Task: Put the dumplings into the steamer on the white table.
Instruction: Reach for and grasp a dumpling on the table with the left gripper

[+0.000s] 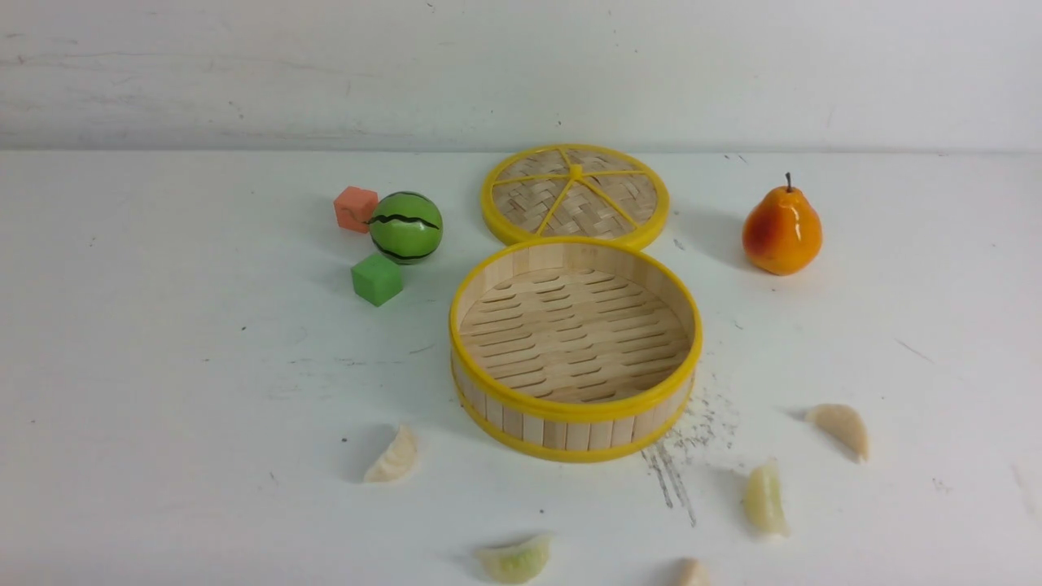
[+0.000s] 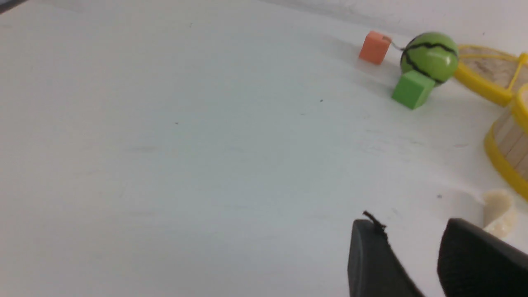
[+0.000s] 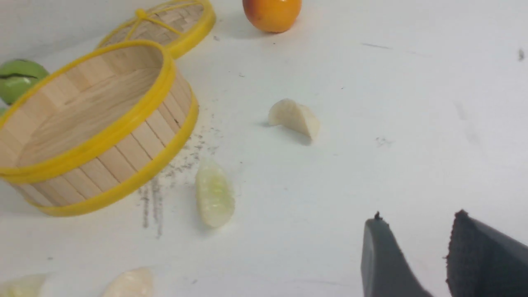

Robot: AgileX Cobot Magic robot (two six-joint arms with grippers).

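Bamboo strips and yellow rims are forming the round shallow steamer [image 1: 570, 430], which is sitting just below the centre of the front view on the large scuffed white table [image 1: 163, 366]. All five small crescent-shaped cream dumplings are lying on the tabletop outside it, strung along the lower part of the frame. One [image 1: 394, 457] is resting at the lower left of the basket, and a greenish one [image 1: 514, 560] is lying at the bottom centre. One [image 1: 692, 573] is being cut off by the bottom edge, one [image 1: 766, 499] is lying at the lower right beside dark scratch marks, and one [image 1: 840, 427] is lying further right.

Behind the basket, the flat woven yellow-rimmed lid [image 1: 575, 195] is lying just beside its far rim. A glossy orange-yellow pear [image 1: 781, 230] is standing upright at the right. At the left, a green striped watermelon ball [image 1: 405, 227] is sitting beside a small orange cube [image 1: 356, 208] and a green cube [image 1: 377, 279].

In the left wrist view, the left gripper [image 2: 408, 226] is hovering over bare table with its dark fingers spread apart and holding nothing, with a dumpling [image 2: 499, 210] lying near them by the basket wall. In the right wrist view, the right gripper [image 3: 418, 218] is likewise gaping and holding nothing, with four dumplings [image 3: 294, 117] [image 3: 214, 196] lying apart from it.
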